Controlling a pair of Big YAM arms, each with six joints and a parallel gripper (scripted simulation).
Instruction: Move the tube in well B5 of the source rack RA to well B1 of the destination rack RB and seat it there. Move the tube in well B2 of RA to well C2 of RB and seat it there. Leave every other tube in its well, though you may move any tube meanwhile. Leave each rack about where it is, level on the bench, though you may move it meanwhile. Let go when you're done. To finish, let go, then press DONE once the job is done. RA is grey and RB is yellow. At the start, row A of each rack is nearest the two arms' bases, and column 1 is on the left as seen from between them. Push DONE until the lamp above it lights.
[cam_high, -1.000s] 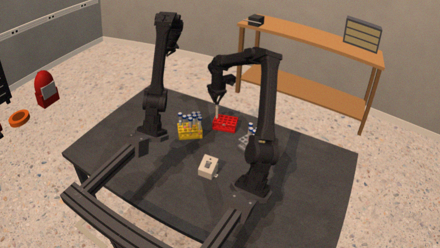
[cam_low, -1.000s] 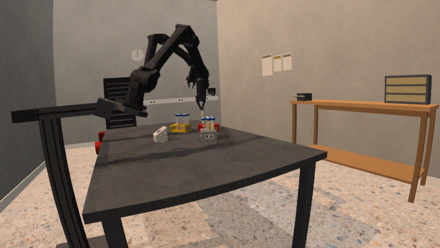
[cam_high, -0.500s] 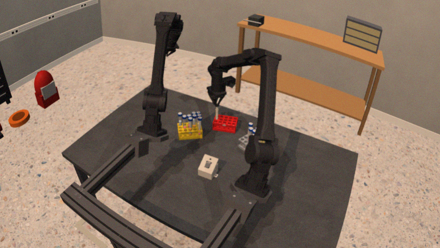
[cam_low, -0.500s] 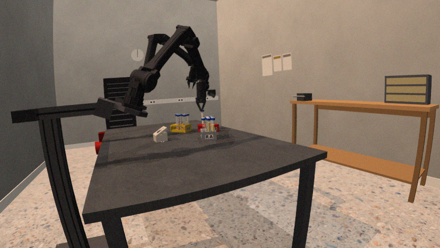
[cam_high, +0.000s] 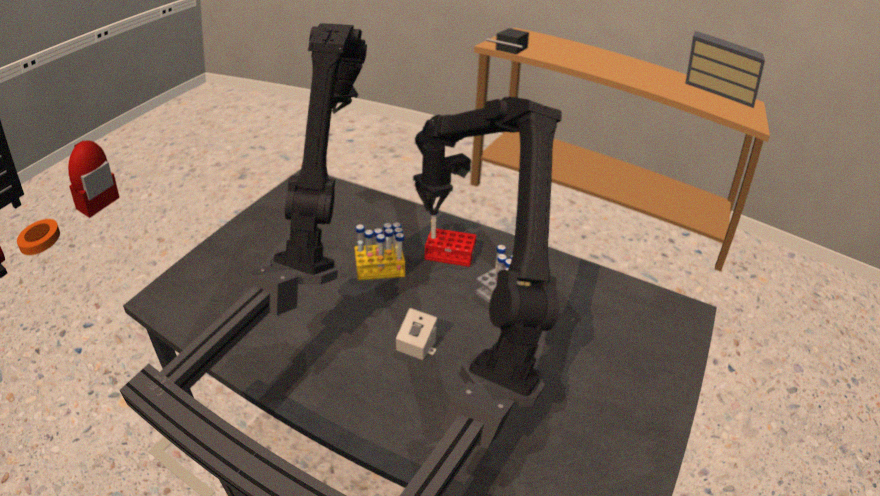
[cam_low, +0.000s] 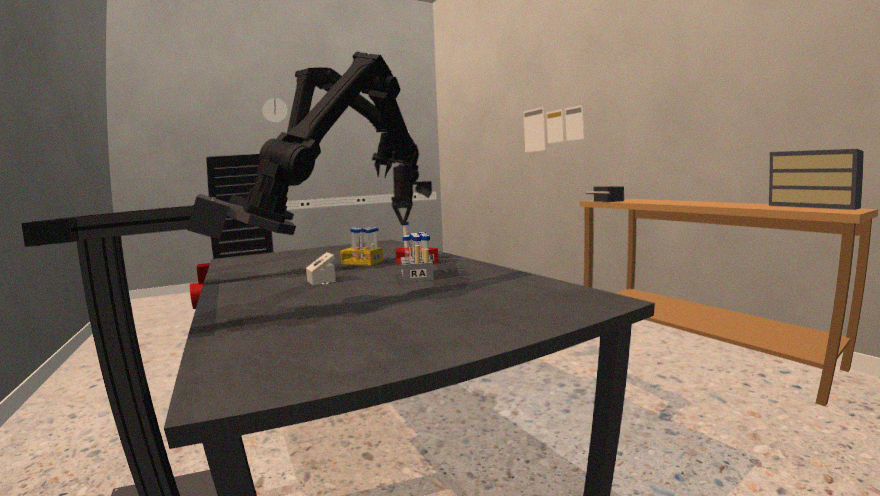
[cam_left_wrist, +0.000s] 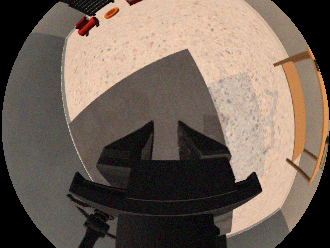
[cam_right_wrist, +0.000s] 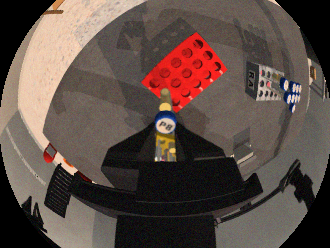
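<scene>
The desk (cam_high: 345, 394) (cam_low: 394, 345) had a matt, dark, smooth-looking top. Behind it, the long bench (cam_high: 616, 70) (cam_low: 727, 209) looked like orange-brown wood. The red rack (cam_high: 449, 255) (cam_right_wrist: 172, 75) looked like smooth plastic, and the yellow rack (cam_high: 380, 273) (cam_low: 361, 260) seemed plastic too. The floor (cam_high: 203, 141) (cam_low: 511, 394) resembled speckled stone.

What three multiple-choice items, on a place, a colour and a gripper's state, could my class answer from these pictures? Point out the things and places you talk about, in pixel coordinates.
1. The held tube (cam_high: 433, 226) (cam_right_wrist: 166, 121) is over which rack?
A grey
B yellow
C red

2. Its cap is:
A green
B blue
C orange

3. The left gripper (cam_left_wrist: 166, 125) is:
A parted, holding nothing
B holding a tube
C pressing the button

1 C: its lower end is at the red rack (cam_high: 450, 255) (cam_right_wrist: 185, 72).
2 B: blue surrounds the "P8" label.
3 A: only background shows between its fingers.
</scene>
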